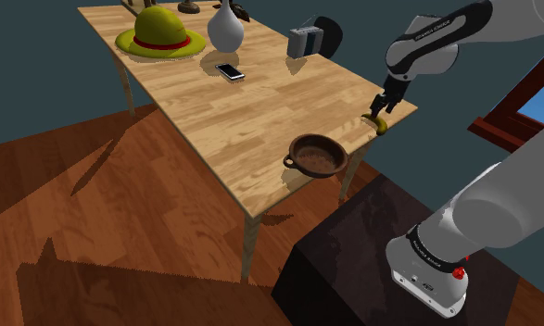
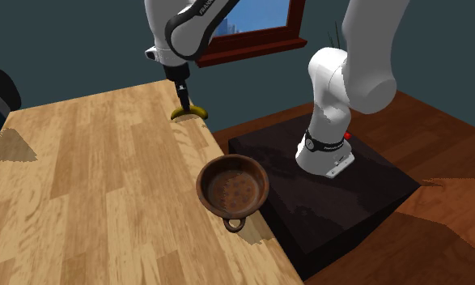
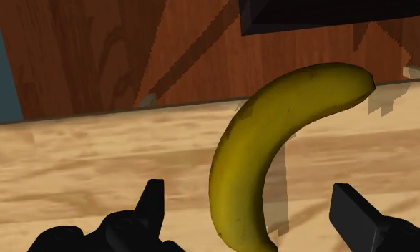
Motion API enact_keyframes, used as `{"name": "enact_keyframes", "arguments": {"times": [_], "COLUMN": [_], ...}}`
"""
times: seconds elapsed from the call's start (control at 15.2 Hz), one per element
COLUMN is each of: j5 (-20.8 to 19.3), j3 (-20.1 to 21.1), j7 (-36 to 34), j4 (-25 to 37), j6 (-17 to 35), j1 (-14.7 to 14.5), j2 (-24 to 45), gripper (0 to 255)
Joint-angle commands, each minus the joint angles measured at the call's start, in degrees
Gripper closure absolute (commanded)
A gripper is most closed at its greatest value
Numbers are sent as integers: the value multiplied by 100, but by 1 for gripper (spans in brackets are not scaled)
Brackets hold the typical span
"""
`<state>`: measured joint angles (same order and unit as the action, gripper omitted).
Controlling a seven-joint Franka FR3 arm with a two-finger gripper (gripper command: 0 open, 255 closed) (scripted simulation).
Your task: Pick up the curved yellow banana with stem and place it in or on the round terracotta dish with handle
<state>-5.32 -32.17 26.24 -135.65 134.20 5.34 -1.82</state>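
One relation to watch: banana (image 1: 379,123) against gripper (image 1: 383,104). Directly below the gripper, flat on the wooden table (image 1: 214,120), at the corner nearest the stand (image 1: 353,269) and hard up by the edge. Same story in the second exterior view: gripper (image 2: 181,93) just above banana (image 2: 187,111), close to the rim.

Spread wide at the fingers (image 3: 152,204) in the wrist view, one either side of the banana, no contact seen on either flank. Bracketing, not holding.

Long axis of the banana (image 3: 272,143) running away from the gripper, then bending off toward one finger's side at the far tip. Closing line across the thick near half, roughly square to the axis there. Decent alignment, by my read.

Probably at the pre-grasp step: lower a touch if needed, then pinch. Cannot tell remaining height over the wood.

Dish (image 1: 316,154) empty, near, further along the same table edge, toward the shoulder view's lower left from the banana. In the second exterior view, dish (image 2: 231,186) below and right of the banana, handle facing the camera. Short carry, likely sideways along the edge.

Main hazard, as a guess: curved body so near the rim, so a risk of spinning or nudging it overboard with an off-centre squeeze.
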Motion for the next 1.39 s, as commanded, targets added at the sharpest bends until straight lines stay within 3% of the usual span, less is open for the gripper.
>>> {"name": "enact_keyframes", "arguments": {"times": [0.0,0.53,0.59,1.32], "j5": [114,114,114,30], "j3": [-18,-16,-16,-13], "j7": [92,92,92,35], "j4": [-69,-69,-69,-18], "j6": [228,227,227,65], "j1": [5,7,7,5], "j2": [177,176,176,49], "gripper": [0,0,255,255]}}
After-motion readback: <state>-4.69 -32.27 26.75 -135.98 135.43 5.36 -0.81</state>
